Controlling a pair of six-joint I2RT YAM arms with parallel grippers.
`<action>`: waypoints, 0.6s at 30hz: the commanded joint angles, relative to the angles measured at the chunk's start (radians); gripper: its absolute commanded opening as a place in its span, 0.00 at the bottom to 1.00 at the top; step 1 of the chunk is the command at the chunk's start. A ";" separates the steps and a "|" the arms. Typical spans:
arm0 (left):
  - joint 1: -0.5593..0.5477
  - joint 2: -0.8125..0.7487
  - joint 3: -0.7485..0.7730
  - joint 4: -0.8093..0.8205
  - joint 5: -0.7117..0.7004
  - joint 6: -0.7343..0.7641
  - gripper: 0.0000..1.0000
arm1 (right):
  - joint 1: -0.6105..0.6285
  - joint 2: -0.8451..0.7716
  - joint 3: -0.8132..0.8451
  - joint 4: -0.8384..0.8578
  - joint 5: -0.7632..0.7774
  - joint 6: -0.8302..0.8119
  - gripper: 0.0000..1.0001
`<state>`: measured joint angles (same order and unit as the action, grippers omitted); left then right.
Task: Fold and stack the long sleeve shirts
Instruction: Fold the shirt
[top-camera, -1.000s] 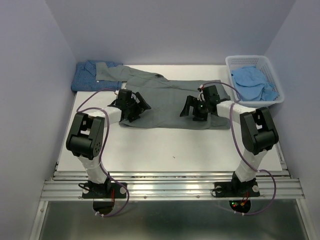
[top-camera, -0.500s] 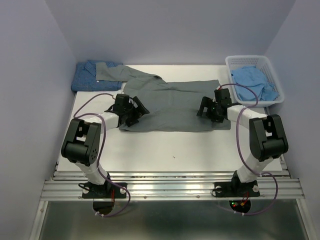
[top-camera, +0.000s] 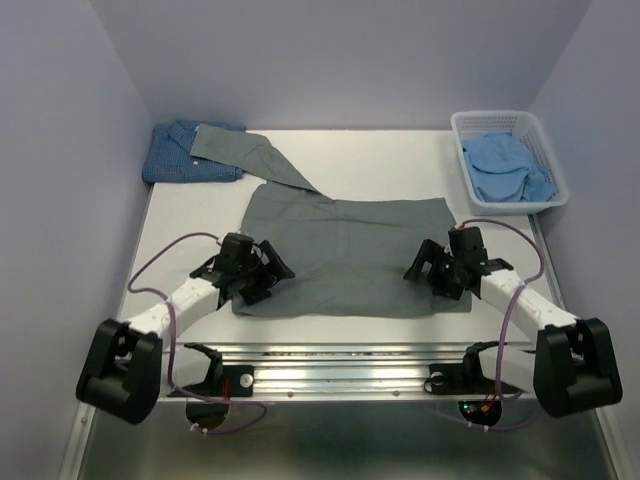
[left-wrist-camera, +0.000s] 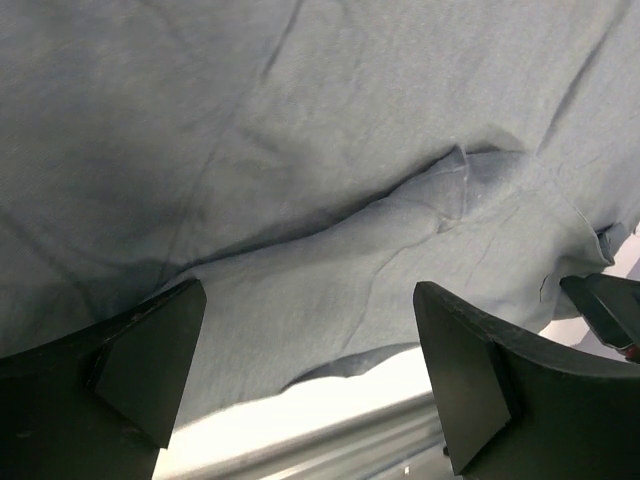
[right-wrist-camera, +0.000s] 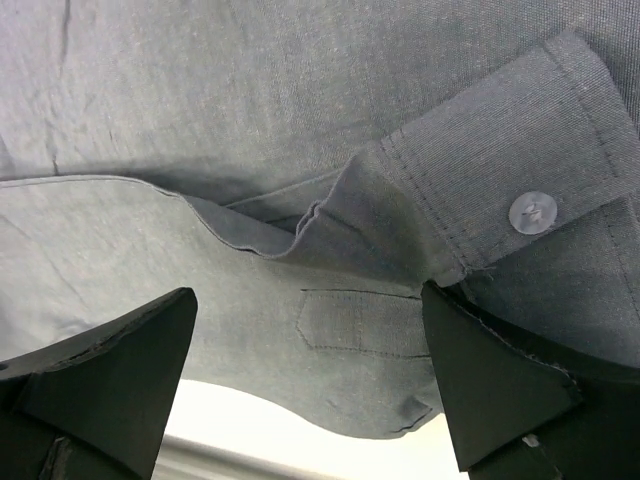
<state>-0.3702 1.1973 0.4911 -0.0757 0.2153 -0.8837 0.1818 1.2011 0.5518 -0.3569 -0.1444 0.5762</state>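
Note:
The plain grey long sleeve shirt (top-camera: 350, 250) lies spread flat near the table's front edge, one sleeve (top-camera: 250, 155) trailing to the back left. My left gripper (top-camera: 268, 278) is low at the shirt's near left corner and my right gripper (top-camera: 425, 278) at its near right corner. In the left wrist view the left gripper (left-wrist-camera: 308, 300) is open over wrinkled grey cloth (left-wrist-camera: 300, 150). The right gripper (right-wrist-camera: 308, 300) is open too, with a buttoned cuff (right-wrist-camera: 530, 212) beside its right finger. The dark blue dotted shirt (top-camera: 175, 160) lies folded at the back left. The pale blue shirt (top-camera: 505, 165) is bunched in a basket.
The white lattice basket (top-camera: 490, 117) stands at the back right corner. The grey sleeve's end overlaps the dark blue shirt. Purple walls close in the back and both sides. A metal rail (left-wrist-camera: 330, 430) runs just past the shirt's near hem.
Both arms have swept toward the near edge and stretched out low. The grey shirt has slid with them from the table's middle toward the front, its sleeve drawn out straight.

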 joint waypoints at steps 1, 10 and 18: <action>-0.019 -0.224 -0.055 -0.295 -0.079 -0.092 0.99 | 0.038 -0.128 -0.062 -0.194 -0.046 0.168 1.00; -0.022 -0.374 0.048 -0.311 -0.198 -0.120 0.99 | 0.038 -0.164 0.066 -0.174 0.155 0.090 1.00; -0.018 -0.144 0.286 -0.343 -0.323 -0.009 0.99 | 0.038 -0.019 0.197 -0.140 0.235 0.057 1.00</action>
<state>-0.3866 0.9897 0.6731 -0.4141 -0.0147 -0.9562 0.2131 1.1389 0.7006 -0.5331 0.0387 0.6468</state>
